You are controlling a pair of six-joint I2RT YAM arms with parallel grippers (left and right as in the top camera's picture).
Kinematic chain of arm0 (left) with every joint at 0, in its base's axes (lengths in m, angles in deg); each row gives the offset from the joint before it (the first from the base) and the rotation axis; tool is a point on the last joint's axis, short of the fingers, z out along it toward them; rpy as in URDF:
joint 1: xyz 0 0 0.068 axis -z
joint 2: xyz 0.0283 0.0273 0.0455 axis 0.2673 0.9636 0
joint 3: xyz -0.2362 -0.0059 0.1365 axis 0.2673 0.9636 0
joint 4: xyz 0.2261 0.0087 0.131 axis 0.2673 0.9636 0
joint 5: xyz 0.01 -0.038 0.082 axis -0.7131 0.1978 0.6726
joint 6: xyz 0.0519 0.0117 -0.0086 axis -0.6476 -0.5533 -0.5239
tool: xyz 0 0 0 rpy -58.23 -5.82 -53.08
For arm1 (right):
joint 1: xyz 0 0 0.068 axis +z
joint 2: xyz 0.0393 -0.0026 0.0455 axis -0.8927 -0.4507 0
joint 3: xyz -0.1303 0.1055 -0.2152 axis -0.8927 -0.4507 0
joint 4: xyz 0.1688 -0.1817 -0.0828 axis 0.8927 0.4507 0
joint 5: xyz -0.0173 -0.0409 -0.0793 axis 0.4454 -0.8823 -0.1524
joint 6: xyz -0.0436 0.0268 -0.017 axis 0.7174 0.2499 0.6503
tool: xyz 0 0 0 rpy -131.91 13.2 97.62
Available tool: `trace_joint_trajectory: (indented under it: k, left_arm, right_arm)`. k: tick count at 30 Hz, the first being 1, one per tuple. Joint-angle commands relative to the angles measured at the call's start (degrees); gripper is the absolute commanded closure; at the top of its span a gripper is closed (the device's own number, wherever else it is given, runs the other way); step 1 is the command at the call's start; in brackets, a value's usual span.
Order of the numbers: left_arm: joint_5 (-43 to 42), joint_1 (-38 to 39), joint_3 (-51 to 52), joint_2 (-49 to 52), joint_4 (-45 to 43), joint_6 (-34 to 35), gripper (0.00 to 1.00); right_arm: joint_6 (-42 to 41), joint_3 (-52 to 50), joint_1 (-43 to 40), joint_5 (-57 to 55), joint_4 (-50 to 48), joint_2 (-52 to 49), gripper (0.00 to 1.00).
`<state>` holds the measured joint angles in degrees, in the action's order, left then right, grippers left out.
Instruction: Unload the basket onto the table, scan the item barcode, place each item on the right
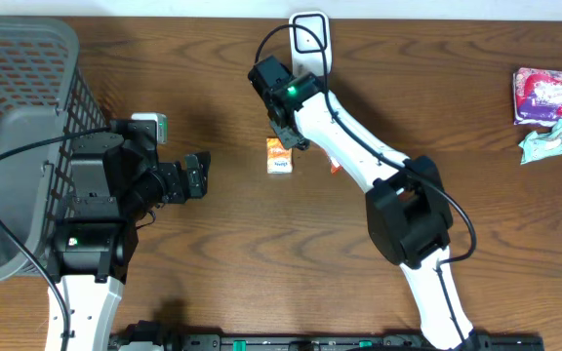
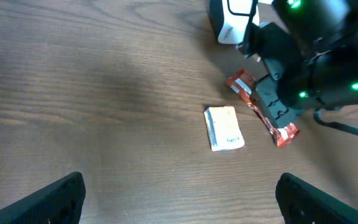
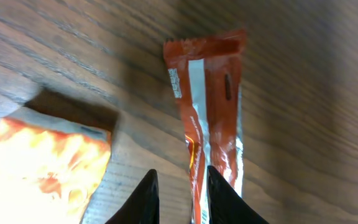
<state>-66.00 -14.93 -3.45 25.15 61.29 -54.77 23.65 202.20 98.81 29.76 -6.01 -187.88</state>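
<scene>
My right gripper (image 3: 180, 180) hangs low over the red wrapper (image 3: 213, 93), fingers narrowly apart astride its long edge; whether they pinch it I cannot tell. The wrapper lies flat on the table (image 1: 164, 58), near an orange packet (image 1: 279, 156). My left gripper (image 2: 182, 199) hovers beside them, jaws spread wide.

A dark brown wooden table (image 1: 213, 283) fills every view, its grain running side to side. Light from above leaves a soft sheen on the wood and blurred shadows. A grey mesh basket (image 1: 27, 31) sits at the left edge, and a black rail (image 1: 291, 343) runs along the near side
</scene>
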Motion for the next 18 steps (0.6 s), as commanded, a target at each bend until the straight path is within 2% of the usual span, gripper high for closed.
trace_joint_trajectory:
  k: [1,7,13,18]
  left_arm:
    - [-0.28,-0.2,0.26,0.22,-0.09,-0.76,0.03]
    - [-0.28,-0.2,0.26,0.22,-0.09,-0.76,0.03]
    - [-0.28,-0.2,0.26,0.22,-0.09,-0.76,0.03]
    - [-0.28,-0.2,0.26,0.22,-0.09,-0.76,0.03]
  right_arm:
    - [1.29,-0.48,-0.59,-1.4,-0.31,-2.43,0.78]
    - [1.22,-0.48,-2.84,-2.45,-0.28,-2.82,0.78]
    - [1.27,-0.48,-5.57,4.04,-0.31,-2.82,0.78]
    - [1.25,-0.48,-6.97,4.48,-0.46,-2.82,0.8]
